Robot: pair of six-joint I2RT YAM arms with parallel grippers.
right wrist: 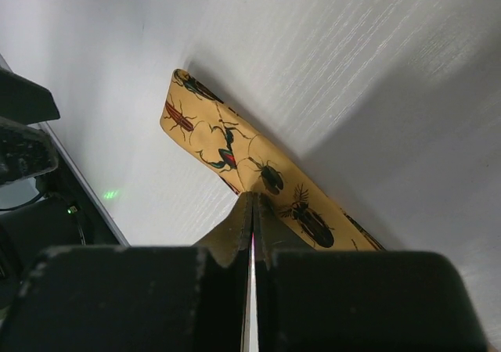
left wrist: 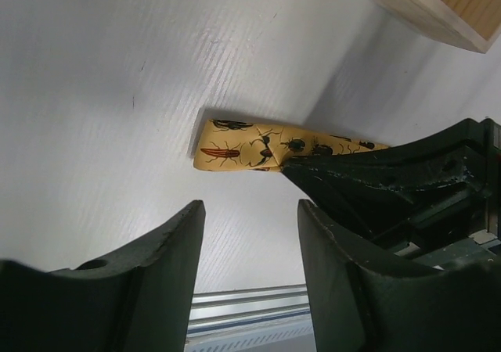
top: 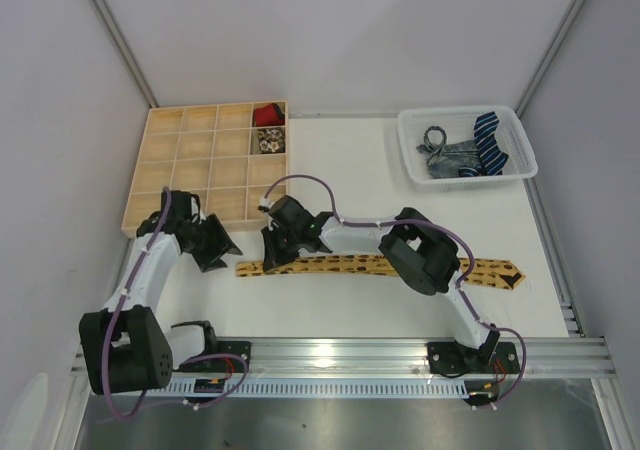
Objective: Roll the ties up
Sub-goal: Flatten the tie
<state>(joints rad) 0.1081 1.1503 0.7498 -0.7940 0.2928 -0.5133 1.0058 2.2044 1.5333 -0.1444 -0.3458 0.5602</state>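
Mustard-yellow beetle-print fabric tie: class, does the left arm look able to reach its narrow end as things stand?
Probably yes. The left end effector is open near the bare tip of the mustard-yellow beetle-print fabric tie. The right end effector, shut on the tie just behind, leaves little room.

The mustard-yellow beetle-printed fabric necktie (top: 380, 266) lies crosswise on the white table (top: 350, 160), near its front edge. Behind the necktie's left end sits the pale wooden grid tray (top: 170, 165). In its rightmost column the red fabric roll (top: 266, 116) fills the back compartment, with the pale patterned roll (top: 268, 141) just before it. Behind the necktie's right end, well apart, stands the white plastic basket (top: 406, 140), holding the navy striped tie (top: 490, 140) to the right of the grey patterned tie (top: 445, 155). The black right gripper (top: 272, 260) is on the necktie's left end, with the black left gripper (top: 222, 250) just left of it.
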